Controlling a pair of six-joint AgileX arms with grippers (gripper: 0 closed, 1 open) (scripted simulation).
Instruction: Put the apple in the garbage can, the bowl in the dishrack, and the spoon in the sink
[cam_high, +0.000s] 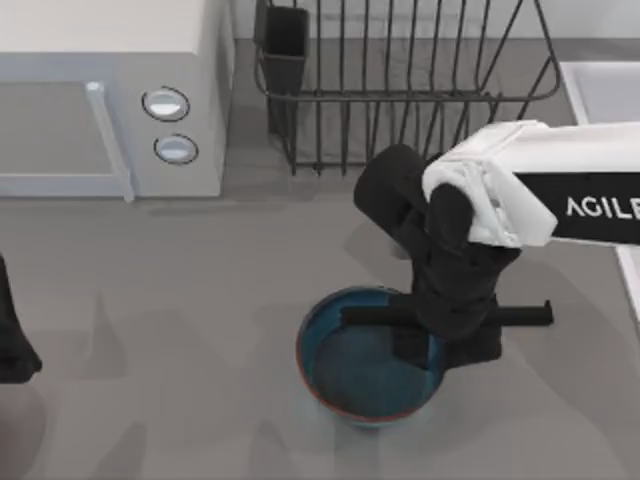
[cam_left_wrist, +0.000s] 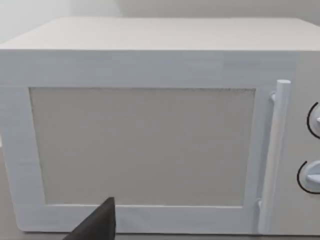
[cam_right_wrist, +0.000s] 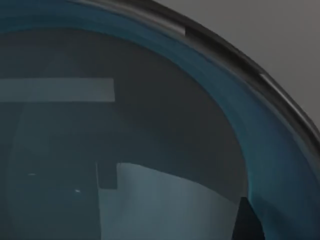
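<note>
Right gripper (cam_high: 440, 345) hangs over the right-hand edge of the bowl (cam_high: 345, 375), its black body reaching down onto the rim there; whether its fingers are spread or pressed together cannot be told, as the wrist hides them from above. From the right wrist camera the teal interior of the bowl (cam_right_wrist: 125, 130) lies close below, with the curved rim sweeping across and one dark fingertip (cam_right_wrist: 247, 220) just inside the wall. The bowl stands upright on the grey table (cam_high: 180, 330), in the near middle, glazed blue with a thin reddish-brown rim. Behind it, well apart, the dark wire dishrack (cam_high: 400, 80) stands at the far side, its rectangular utensil cup (cam_high: 283, 45) at the left corner. A pale raised rim of the sink (cam_high: 600, 90) shows at the table's right edge. The white microwave (cam_high: 110, 95) with two round knobs occupies the far left. Left arm (cam_high: 12, 330) is parked at the left edge; its wrist camera faces the microwave door (cam_left_wrist: 142, 145) and handle (cam_left_wrist: 275, 150).
</note>
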